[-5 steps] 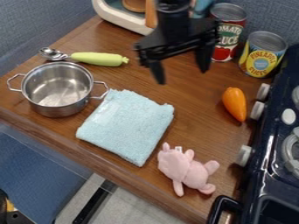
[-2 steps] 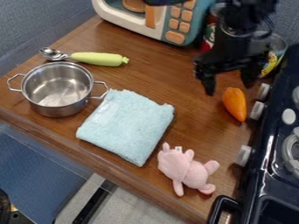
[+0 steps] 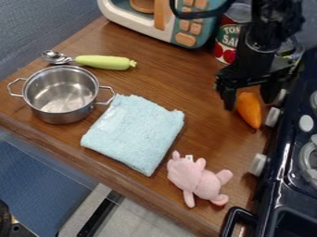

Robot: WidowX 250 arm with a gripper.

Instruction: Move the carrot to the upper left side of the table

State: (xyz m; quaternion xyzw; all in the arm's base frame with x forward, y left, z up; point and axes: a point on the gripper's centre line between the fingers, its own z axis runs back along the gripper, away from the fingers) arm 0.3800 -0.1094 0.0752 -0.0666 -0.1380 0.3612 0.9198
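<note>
Carrot (image 3: pixel 250 113) lies on the bench (image 3: pixel 186 74) near the stove (image 3: pixel 282 185), and the black pincer (image 3: pixel 250 100) is wide apart over its fat end; a blue cloth (image 3: pixel 136 132) lies between the pot (image 3: pixel 60 95) and the pink toy (image 3: pixel 195 178)

From fairly near, it seems, the camera looks down at a slant on the wooden table (image 3: pixel 207 127), facing the toy microwave (image 3: pixel 133 19) at the frame's top; the stove (image 3: pixel 298 190) lines the right edge.
</note>
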